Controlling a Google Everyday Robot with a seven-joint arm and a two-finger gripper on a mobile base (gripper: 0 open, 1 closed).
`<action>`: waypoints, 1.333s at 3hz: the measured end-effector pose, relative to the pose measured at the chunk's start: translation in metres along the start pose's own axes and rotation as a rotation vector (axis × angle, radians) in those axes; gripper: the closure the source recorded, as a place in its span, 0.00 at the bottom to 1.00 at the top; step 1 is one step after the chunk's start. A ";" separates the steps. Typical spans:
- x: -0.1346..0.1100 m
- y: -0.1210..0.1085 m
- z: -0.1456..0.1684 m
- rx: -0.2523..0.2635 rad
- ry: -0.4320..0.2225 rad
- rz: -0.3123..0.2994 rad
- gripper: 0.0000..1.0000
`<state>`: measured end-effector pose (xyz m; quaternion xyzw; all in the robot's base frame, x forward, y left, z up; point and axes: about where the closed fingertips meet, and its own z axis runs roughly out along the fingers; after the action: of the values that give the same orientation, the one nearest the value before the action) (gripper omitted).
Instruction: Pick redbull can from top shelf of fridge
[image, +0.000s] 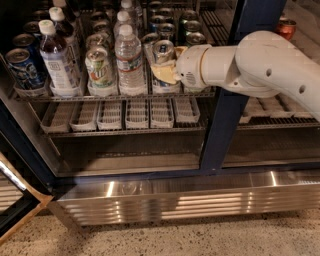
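Note:
The redbull can (163, 51), slim and silver with a pull-tab top, stands in its lane at the front of the top shelf (115, 96) of the fridge (220, 125). My gripper (169, 67) reaches in from the right on the white arm (260, 65) and sits right against the can's front and right side, hiding its lower half. More cans stand behind it in the same lane.
Left of the can stand a water bottle (129, 60), a green-patterned can (99, 67), a purple drink bottle (57, 60) and a dark-blue can (20, 67). White ribbed trays (135, 112) sit on the rack below. The dark blue door post crosses under my arm. The open door (15, 200) juts out lower left.

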<state>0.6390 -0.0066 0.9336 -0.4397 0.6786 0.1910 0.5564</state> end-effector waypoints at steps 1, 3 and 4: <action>-0.001 -0.001 0.000 0.002 -0.005 -0.003 1.00; -0.001 -0.002 0.000 0.001 -0.008 -0.001 1.00; -0.003 -0.003 0.000 0.001 -0.014 0.000 1.00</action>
<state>0.6412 -0.0071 0.9373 -0.4381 0.6749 0.1939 0.5613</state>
